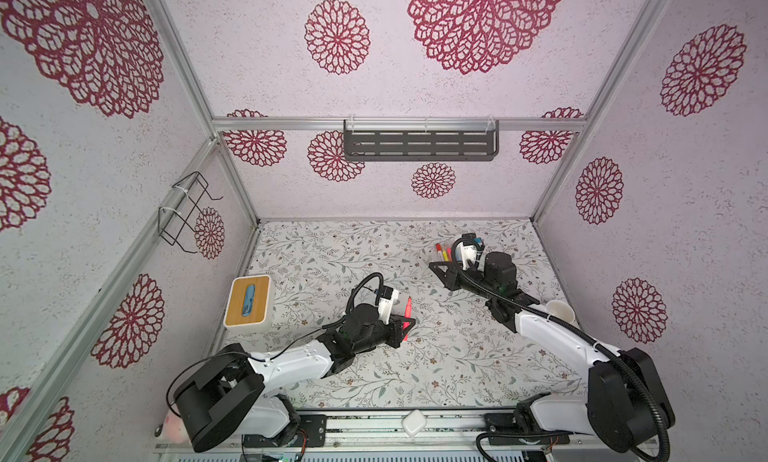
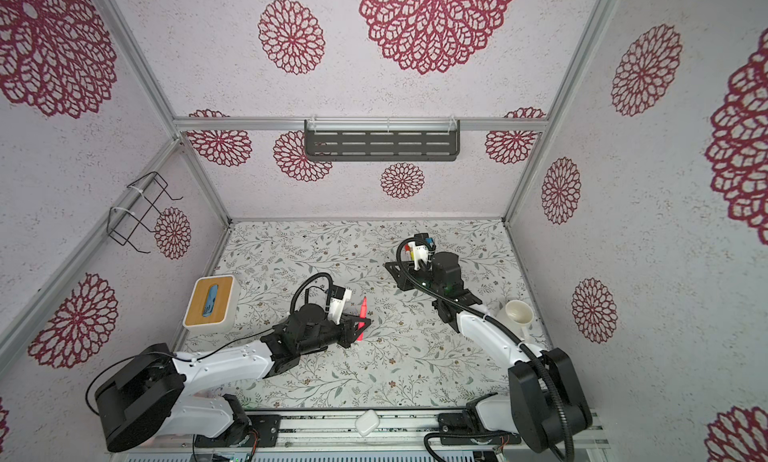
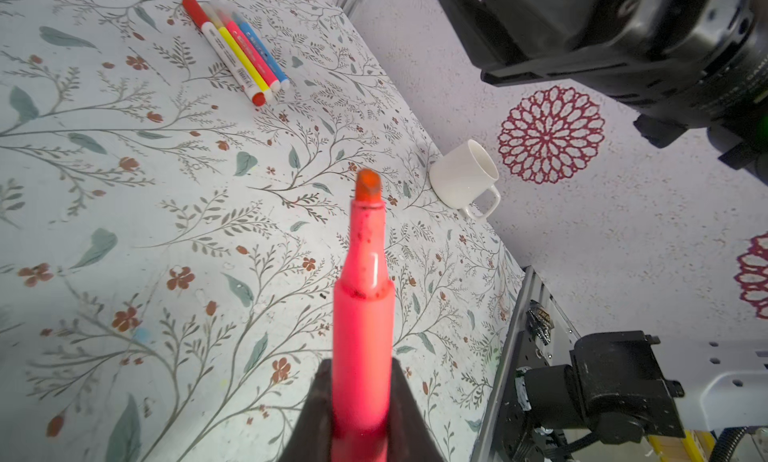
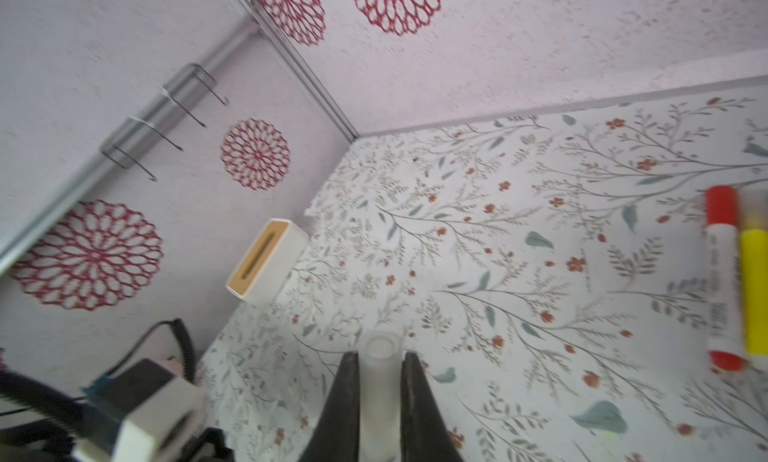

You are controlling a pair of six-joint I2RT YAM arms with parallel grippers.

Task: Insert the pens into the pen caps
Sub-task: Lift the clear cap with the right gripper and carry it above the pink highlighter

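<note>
The pink pen (image 3: 363, 314) you are to cap is uncapped and clamped in the left jaws by the thick rear of its barrel. Its narrow neck and orange felt tip (image 3: 368, 184) stick out free, over the middle of the desk (image 3: 124, 190) in both top views. Its partner, a pale translucent pen cap (image 4: 379, 381), is pinched between the right jaws, which are closed on its sides. One round end juts out past them, though you cannot tell from the blurred wrist view whether that end is the open mouth. Both pieces look like light, stiff, smooth plastic, so expect them to swivel or slide in the grip if you push off-axis. The felt tip is the one soft part and would probably smear or crush against the cap's rim. The hold on the barrel behind the shoulder looks sound. Keep the cap gripped along its rear half so that the mouth stays clear. The two arms are well apart, so the mating calls for bringing them together with pen and cap in line. Just beside the right jaws lie four more pens (image 3: 237, 49), side by side and touching, apparently capped already. Nearer the right wall a white mug (image 3: 465, 181) stands upright. A white box with a wooden lid (image 1: 248, 301) sits at the desk's left edge.
</note>
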